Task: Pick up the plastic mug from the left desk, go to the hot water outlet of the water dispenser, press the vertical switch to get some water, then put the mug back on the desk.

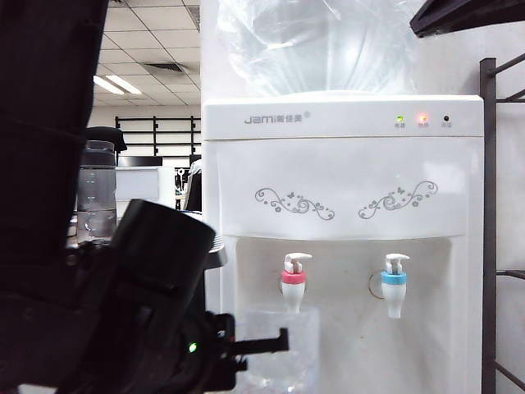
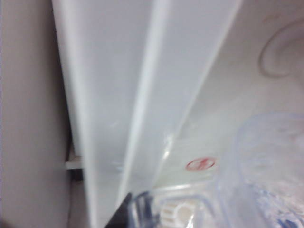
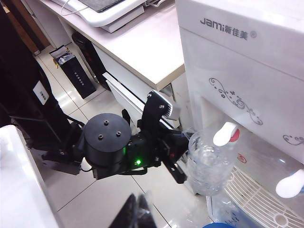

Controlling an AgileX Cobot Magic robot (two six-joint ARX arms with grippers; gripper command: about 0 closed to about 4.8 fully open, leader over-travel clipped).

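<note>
Under the red tap [image 1: 294, 281] in the dispenser [image 1: 344, 176] recess, I have the mug [image 3: 210, 162] held by the left gripper [image 3: 176, 156], its fingers clamped narrow on the handle side, and the rim sits just below the nozzle. From the right wrist view the mug looks slightly off to one side of the spout rather than squarely under it, so my first worry is hot water running down the outer wall or onto the drip grille [image 3: 259, 197] if the lever [image 1: 298, 258] goes down now. Grip is my 2nd worry: I judge a hold on a thin handle to be weak against twisting, and added water weight could tilt the mug and spill it. A 3rd risk is the lever press itself; the right gripper [image 3: 137, 211] hangs high up near the dispenser, fingers closed on nothing, and it must reach past the left arm's bulky wrist, so a clash there could knock the mug. Pressing the blue tap [image 1: 394, 283] by mistake is also possible, as the 2 taps stand near each other. In the left wrist view the mug [image 2: 266, 175] fills the corner, blurred, so I cannot judge clearance from there.
</note>
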